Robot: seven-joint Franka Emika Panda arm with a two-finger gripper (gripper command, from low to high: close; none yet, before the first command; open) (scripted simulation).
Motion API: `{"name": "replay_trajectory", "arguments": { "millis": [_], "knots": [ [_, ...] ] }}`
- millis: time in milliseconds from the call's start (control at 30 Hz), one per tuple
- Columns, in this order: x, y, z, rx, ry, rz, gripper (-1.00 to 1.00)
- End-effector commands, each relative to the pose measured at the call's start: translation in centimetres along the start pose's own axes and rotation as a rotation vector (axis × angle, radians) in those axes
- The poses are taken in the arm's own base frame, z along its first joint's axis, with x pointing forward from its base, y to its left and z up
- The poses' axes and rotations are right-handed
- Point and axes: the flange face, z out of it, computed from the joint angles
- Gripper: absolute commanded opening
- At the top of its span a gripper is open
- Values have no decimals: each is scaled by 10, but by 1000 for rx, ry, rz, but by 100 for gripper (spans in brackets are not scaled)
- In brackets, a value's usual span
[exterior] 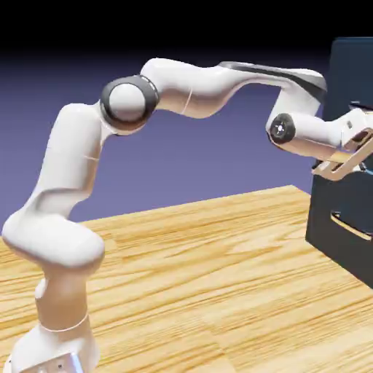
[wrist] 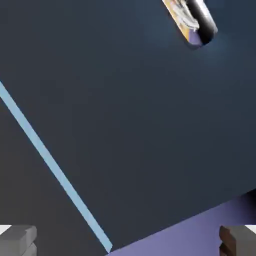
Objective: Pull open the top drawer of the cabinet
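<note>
The top drawer [wrist: 150, 115] fills most of my hand view as a flat dark navy face, with one shiny end of its handle [wrist: 192, 22] cut off at the top edge and a pale seam [wrist: 55, 170] slanting across toward the bottom; whether the drawer sits flush I cannot tell. In the exterior view the cabinet [exterior: 348, 211] stands at the right edge, largely cut off by the frame, its lower handle [exterior: 350, 224] partly showing. My claw [exterior: 357, 149] is close to its upper front with fingers [wrist: 17, 240] spread wide and nothing between them, and the wooden table [exterior: 204, 284] lies bare below my arm.
</note>
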Motion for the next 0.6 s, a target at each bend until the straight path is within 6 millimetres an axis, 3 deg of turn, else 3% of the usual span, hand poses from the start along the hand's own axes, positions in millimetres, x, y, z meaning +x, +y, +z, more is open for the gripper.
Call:
{"name": "replay_trajectory", "arguments": {
  "millis": [0, 233, 467, 567],
  "knots": [
    [5, -4, 2, -4, 16, -30, 0],
    [42, -44, 17, -35, 136, -249, 0],
    [82, -99, 26, -64, 265, -469, 0],
    [87, -97, 35, -66, 267, -471, 0]
  ]
}}
